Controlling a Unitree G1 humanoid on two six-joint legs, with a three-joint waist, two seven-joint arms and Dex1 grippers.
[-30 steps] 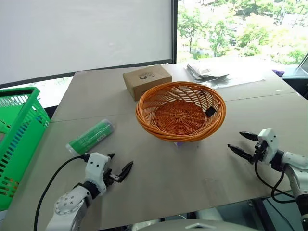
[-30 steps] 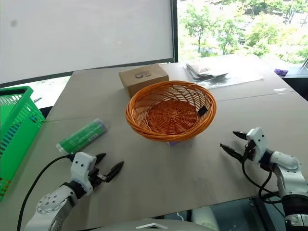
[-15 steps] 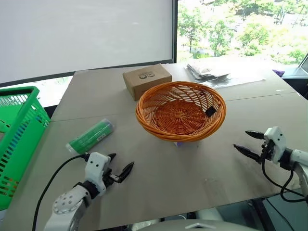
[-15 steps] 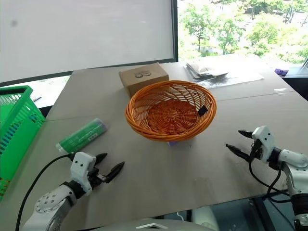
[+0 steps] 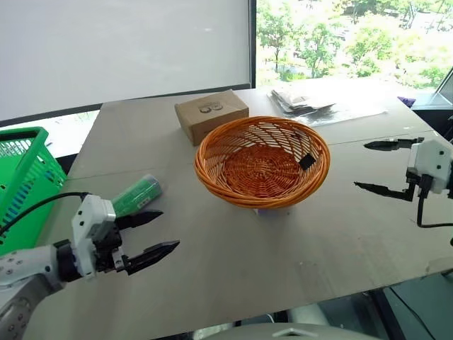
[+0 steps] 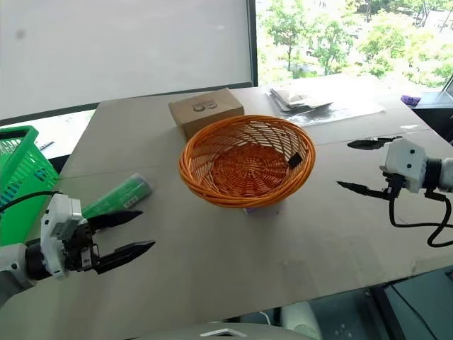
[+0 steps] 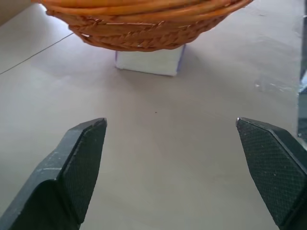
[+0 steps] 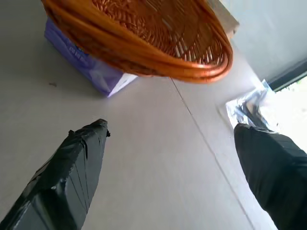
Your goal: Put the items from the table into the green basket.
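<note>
A green cylindrical packet (image 5: 138,195) lies on the table (image 5: 283,269) at the left, just beyond my left gripper (image 5: 168,229), which hangs open and empty above the tabletop. A purple pack (image 8: 81,62) is wedged under the orange wicker basket; both wrist views look toward it. A brown cardboard box (image 5: 211,115) sits behind that basket. The green basket (image 5: 21,177) stands off the table's left edge. My right gripper (image 5: 361,166) hovers open and empty to the right of the wicker basket, one finger farther back than the other.
The round orange wicker basket (image 5: 262,161) sits mid-table with a small black tag (image 5: 308,162) on its inner wall. Silvery papers (image 5: 304,103) lie at the back right. The table's front edge runs nearer to me than both grippers.
Both arms have lifted off the table. The left gripper rose at the front left, the right gripper rose and tilted up so its fingers point across the table. Both stayed open.
</note>
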